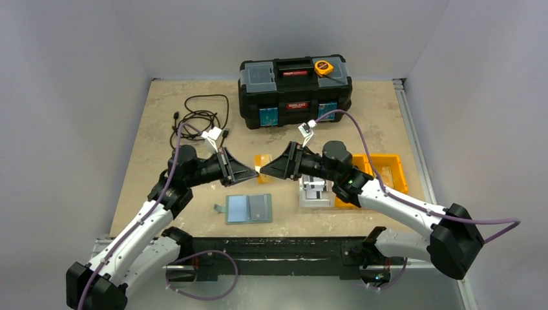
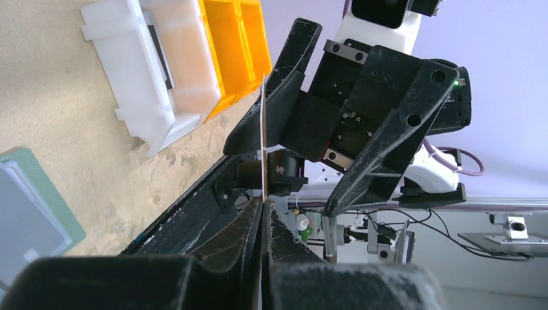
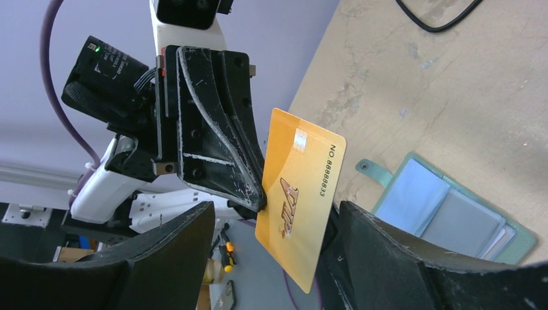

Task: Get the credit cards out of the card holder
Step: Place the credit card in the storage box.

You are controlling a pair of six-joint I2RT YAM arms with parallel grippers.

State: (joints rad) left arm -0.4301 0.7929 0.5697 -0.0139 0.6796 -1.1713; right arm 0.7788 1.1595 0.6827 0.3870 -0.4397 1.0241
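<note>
Credit card: a tan-orange credit card (image 3: 300, 194) hangs in mid-air above the table's centre, edge-on to the left wrist camera.
Card face: glossy gold-orange, with "VIP" lettering, a printed number along one edge and a small shiny patch near a corner.
Left gripper: the left gripper (image 3: 255, 200) is clamped on the card's edge, its dark, scuffed fingers pinched together.
Right gripper: the right gripper (image 3: 274, 210) meets it head-on, jaws spread wide on either side of the card; whether they touch it cannot be told.
Card holder: the card holder (image 1: 249, 208) lies open and flat on the table at 6 o'clock from the card; teal-green border, pale blue pockets, a grey panel in one side, a small snap tab at its 9 o'clock edge.
Surroundings: a black toolbox (image 1: 295, 90) at 12 o'clock, a coiled black cable (image 1: 200, 119) at 10 o'clock, a white bin (image 1: 315, 192) and an orange bin (image 1: 384, 171) at 3 to 4 o'clock.
</note>
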